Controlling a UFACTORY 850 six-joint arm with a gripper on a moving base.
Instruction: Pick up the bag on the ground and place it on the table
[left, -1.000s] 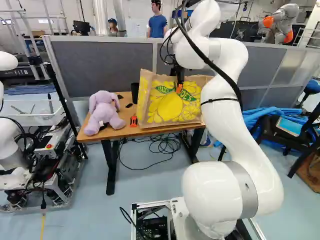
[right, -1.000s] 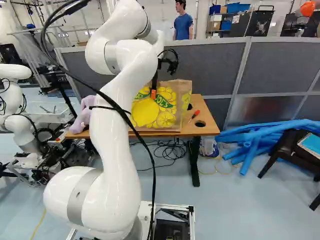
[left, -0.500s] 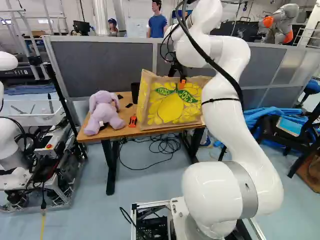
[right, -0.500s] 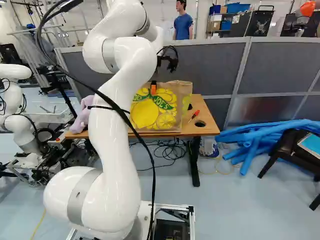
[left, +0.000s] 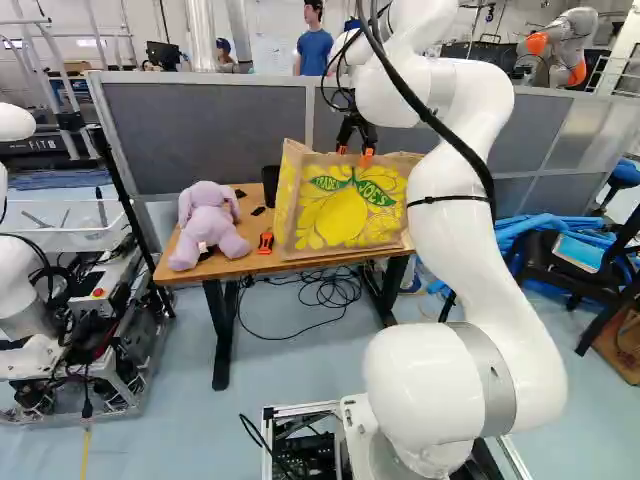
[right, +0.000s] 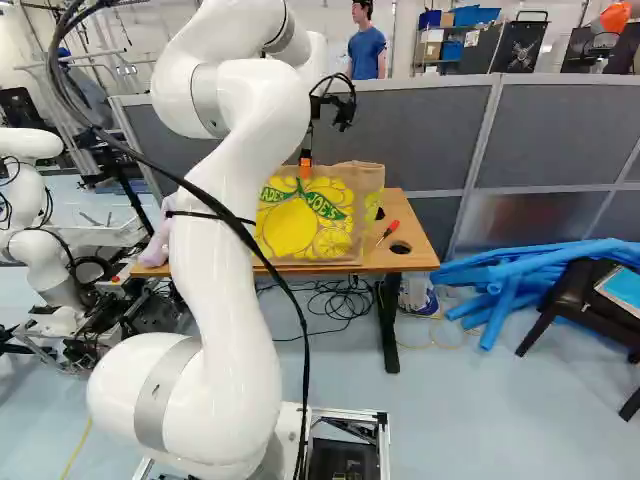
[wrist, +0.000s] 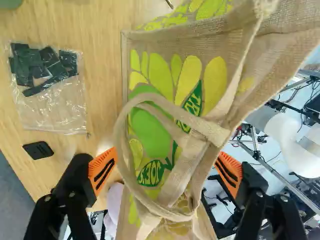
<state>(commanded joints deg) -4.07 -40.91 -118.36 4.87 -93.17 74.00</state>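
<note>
Arm (left: 462, 220): risen since 1.0 s ago, taking the gripper (left: 354, 154) from in front of the bag's printed face up to its top edge; 2 orange pads now show in the left base view, where 1 showed.
Jaws: wide apart, clamped on nothing, handle loops (wrist: 165, 212) between the 2 fingers.
Bag (left: 345, 214): upright on the table (left: 240, 264), yellow-and-green print towards the base.
Purple plush toy (left: 208, 225): on the same table, at the left of the bag in the left base view.
Orange-and-black tool (left: 266, 241): between toy and bag.
Screwdriver (right: 388, 232): beside the bag, at its right in the right base view.
Clear pouch (wrist: 52, 105): on the tabletop, dark pieces inside.
</note>
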